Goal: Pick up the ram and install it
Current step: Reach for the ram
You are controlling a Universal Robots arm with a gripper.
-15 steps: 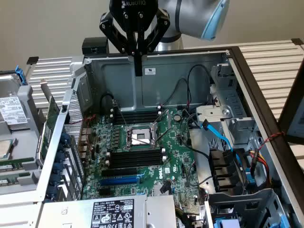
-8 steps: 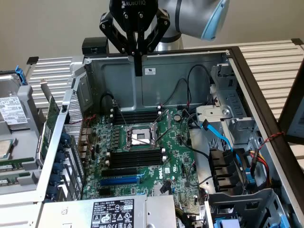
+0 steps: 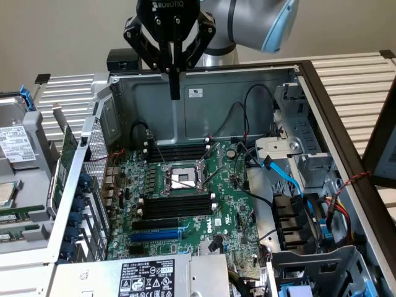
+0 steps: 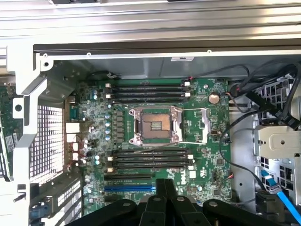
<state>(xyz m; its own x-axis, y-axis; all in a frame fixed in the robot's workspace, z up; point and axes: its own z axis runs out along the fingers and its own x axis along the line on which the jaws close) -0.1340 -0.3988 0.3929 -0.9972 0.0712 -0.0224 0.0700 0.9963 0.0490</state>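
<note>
A long thin green board with a white label, which I take for the ram, stands on edge just outside the case wall at the exterior view's left; the wrist view catches it too, the ram. My gripper hangs high over the far part of the open computer case, its fingers pressed together and pointing down with nothing between them. In the wrist view the gripper is shut over the motherboard's near edge. Black memory slots lie in two banks, far slots and near slots, on either side of the processor socket.
A blue expansion slot lies in front of the near bank. Black and blue cables and drive bays crowd the exterior view's right. The metal case wall rises behind the board. More boards lie on the left table.
</note>
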